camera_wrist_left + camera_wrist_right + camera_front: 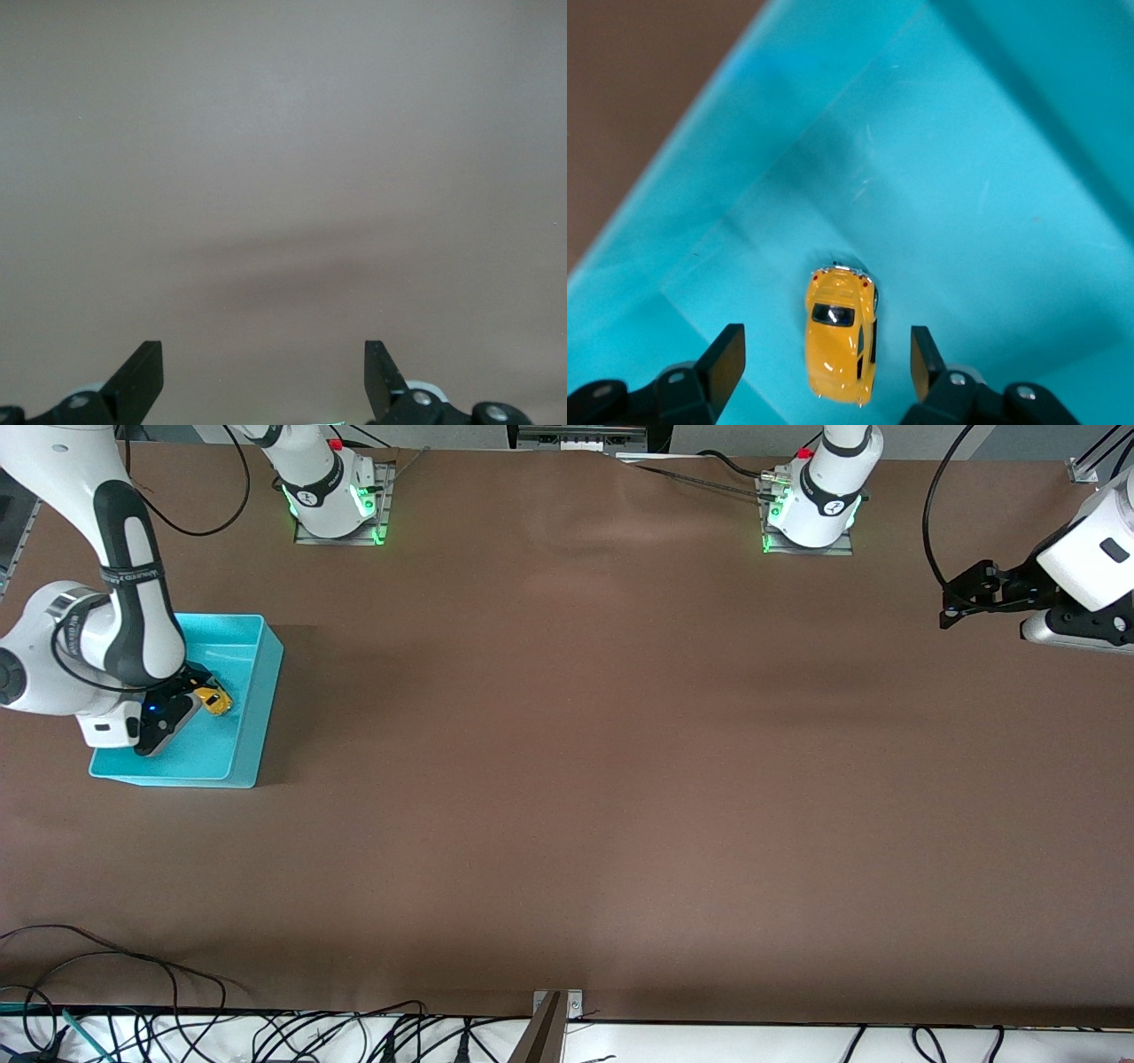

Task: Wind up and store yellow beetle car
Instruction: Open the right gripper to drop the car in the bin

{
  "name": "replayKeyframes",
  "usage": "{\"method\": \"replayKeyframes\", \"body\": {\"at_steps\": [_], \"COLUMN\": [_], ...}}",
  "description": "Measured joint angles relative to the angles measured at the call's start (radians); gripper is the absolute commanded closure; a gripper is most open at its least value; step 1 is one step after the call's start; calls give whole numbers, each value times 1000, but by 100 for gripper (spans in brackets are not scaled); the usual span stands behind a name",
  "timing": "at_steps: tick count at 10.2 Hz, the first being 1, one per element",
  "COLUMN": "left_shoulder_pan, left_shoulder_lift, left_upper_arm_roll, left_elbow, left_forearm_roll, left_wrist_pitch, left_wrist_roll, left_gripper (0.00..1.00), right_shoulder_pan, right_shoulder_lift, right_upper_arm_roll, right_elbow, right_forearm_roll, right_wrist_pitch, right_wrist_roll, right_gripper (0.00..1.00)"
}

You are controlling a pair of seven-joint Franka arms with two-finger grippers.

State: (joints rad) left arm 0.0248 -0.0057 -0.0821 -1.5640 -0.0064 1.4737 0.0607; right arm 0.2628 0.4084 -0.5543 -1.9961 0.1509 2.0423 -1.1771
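A brown table (567, 779) is seen, with cables (266, 1036) bunched along its near edge. At the right arm's end a turquoise bin (252, 691) is set. The yellow car (841, 336) is seen on the bin's floor, its long axis lying along the gap between the fingers. The right gripper (824, 359) is held over it, fingers parted and clear of the car. The left gripper (264, 372) is held wide open, empty, over bare table at the left arm's end.
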Motion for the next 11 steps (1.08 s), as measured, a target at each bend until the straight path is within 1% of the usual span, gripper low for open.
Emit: {"method": "replayKeyframes", "body": {"at_steps": [2,3,4,6,7,9,11], "left_shoulder_pan": [0,0,0,0,0,0,0], "left_shoulder_lift": [0,0,0,0,0,0,0], "left_upper_arm_roll": [0,0,0,1,1,0,1], "left_elbow": [0,0,0,0,0,0,0], "left_forearm_roll": [0,0,0,0,0,0,0], "left_wrist_pitch": [0,0,0,0,0,0,0], "left_wrist_roll": [0,0,0,0,0,0,0], "left_gripper": [0,0,0,0,0,0,0], "right_shoulder_pan": [17,31,53,100,111,123,131], "right_shoulder_lift": [-16,-22,-27,-29,-30,-50,-110], "right_upper_arm_roll": [2,4,5,8,9,9,8], "right_elbow": [182,268,344,467,506,545,557], "right_forearm_roll": [0,0,0,-1,0,-1,-8], "right_wrist_pitch": [-209,-300,-370,-456,-472,-483,-540], "right_wrist_roll": [146,241,346,564,647,771,911], "right_gripper": [15,9,0,0,0,0,0]}}
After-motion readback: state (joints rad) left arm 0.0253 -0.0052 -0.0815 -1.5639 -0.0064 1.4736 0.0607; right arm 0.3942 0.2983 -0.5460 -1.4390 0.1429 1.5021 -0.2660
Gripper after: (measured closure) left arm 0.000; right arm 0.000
